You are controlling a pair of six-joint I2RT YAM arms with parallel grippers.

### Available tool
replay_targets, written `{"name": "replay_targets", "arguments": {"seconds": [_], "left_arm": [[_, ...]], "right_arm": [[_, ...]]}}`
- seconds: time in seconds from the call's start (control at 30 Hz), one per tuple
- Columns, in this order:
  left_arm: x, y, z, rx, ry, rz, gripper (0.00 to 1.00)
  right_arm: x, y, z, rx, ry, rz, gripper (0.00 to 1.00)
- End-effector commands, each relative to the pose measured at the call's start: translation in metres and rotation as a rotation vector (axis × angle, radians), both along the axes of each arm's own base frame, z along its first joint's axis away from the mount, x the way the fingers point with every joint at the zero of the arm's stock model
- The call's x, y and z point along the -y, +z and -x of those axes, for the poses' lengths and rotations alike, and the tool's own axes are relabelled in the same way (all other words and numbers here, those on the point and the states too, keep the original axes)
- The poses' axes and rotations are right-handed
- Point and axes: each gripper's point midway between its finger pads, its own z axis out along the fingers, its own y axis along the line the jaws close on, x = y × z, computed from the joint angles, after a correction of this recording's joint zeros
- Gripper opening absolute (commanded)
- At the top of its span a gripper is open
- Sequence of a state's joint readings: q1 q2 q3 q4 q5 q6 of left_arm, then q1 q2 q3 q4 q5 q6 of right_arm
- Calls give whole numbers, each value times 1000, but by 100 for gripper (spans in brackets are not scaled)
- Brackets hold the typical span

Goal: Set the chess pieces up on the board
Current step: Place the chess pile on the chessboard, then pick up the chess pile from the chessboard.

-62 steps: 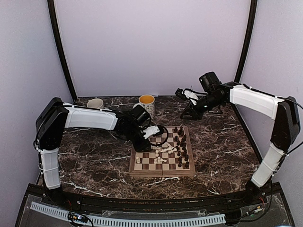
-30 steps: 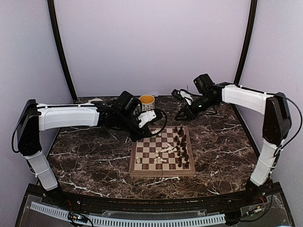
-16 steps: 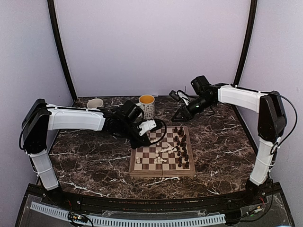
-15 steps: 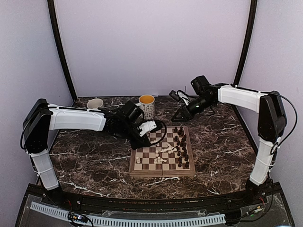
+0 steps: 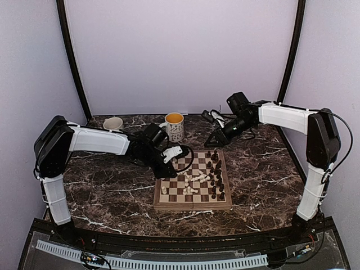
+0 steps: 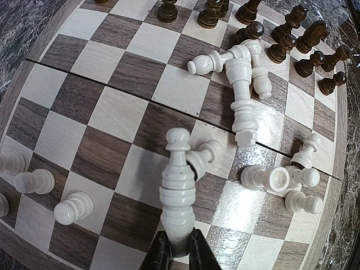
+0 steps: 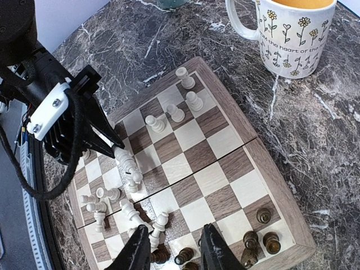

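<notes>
The board [image 5: 191, 205] lies mid-table. My left gripper [image 5: 175, 158] hovers over its far left part, shut on the base of a tall white piece [image 6: 178, 185], held above the squares. It also shows in the right wrist view [image 7: 115, 147]. Several white pieces [image 5: 196, 180] lie toppled in a heap mid-board [image 6: 242, 95]. A few white pawns [image 6: 34, 181] stand along the left side [image 7: 175, 112]. Dark pieces [image 5: 216, 174] stand along the right side [image 6: 281, 45]. My right gripper [image 5: 216, 136] is open and empty, above the board's far right edge [image 7: 175, 253].
A flowered mug [image 5: 175, 125] with a yellow inside stands just beyond the board's far left corner and shows in the right wrist view [image 7: 295, 34]. A small pale cup [image 5: 113, 122] stands at the back left. Dark marble table [image 5: 107, 191] surrounds the board.
My left arm lifted back toward the mug with the white piece, then came down again over the board's far left part. The right gripper drifted slightly left and stayed open.
</notes>
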State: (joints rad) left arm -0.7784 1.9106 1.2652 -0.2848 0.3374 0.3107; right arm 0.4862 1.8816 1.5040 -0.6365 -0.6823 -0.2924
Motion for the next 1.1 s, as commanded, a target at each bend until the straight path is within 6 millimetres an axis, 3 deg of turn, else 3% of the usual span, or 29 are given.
{"name": "replay_targets", "arguments": {"seconds": [0.0,0.3,0.77,0.9,1.07], "left_arm": [[5,-1,-1,-28,-2,24,5],[7,-7,-2,-48,4,17,18],[9,-7,-4,-57,7,7,28],[5,-12,-5,-24,-6,-46,27],[6,-13,-3,-24,-17,-65,16]], "right_arm": [[-2,3,3,21,18,-4,31],[-1,-1,3,16,21,3,31],[0,-4,3,16,25,12,31],[0,-5,2,15,26,15,31],[0,-4,2,13,25,15,31]]}}
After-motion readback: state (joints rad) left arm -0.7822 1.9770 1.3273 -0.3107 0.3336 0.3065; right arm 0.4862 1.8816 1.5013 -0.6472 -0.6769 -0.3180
